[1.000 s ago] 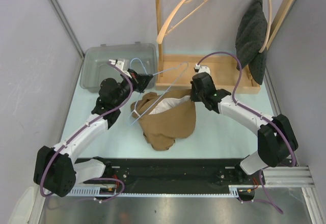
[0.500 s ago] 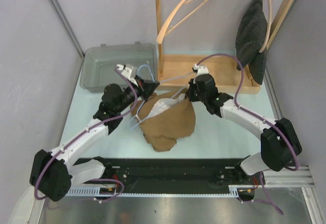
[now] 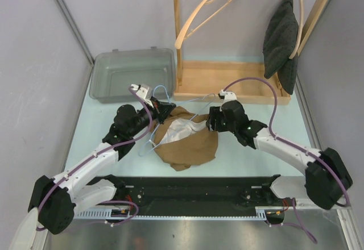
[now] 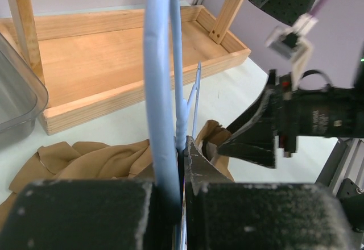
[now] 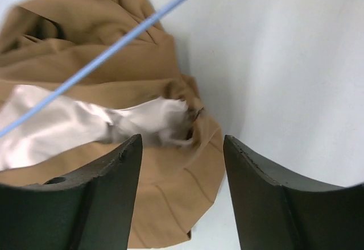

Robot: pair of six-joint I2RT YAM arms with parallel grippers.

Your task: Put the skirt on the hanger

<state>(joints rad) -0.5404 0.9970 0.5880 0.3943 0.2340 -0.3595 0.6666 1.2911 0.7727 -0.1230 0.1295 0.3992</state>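
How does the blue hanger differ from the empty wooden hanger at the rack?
The blue hanger is thin wire, while the wooden hanger is thick and pale. The blue hanger is clamped in the left gripper, low over the skirt; the wooden hanger hangs tilted, high at the rack. Both have a hooked top.

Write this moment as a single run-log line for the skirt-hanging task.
left gripper: shut on blue hanger | right gripper: open over skirt | skirt: heaped on table, not yet hung
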